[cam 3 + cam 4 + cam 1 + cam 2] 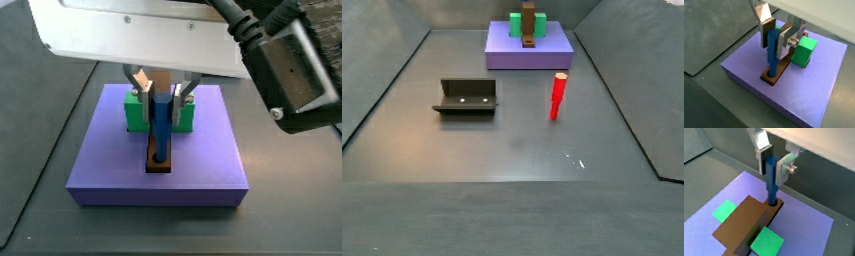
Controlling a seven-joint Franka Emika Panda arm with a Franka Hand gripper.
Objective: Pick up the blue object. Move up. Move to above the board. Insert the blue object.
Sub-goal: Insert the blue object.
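The blue object (773, 50) stands upright with its lower end in the round hole at one end of the brown board (784, 65). It shows the same way in another wrist view (771, 183) and in a side view (160, 125). Its lower tip is hidden. The board (747, 223) lies on the lavender slab. My gripper (774, 42) is right above the hole, its two fingers on either side of the peg's upper end and against it (772, 170). It also shows in a side view (160, 100).
The lavender slab (201, 165) carries the board between two green blocks (725, 210) (767, 242). In a side view the slab (509, 50) is at the far end of the floor, with the fixture (466, 97) and an upright red peg (557, 95) nearer.
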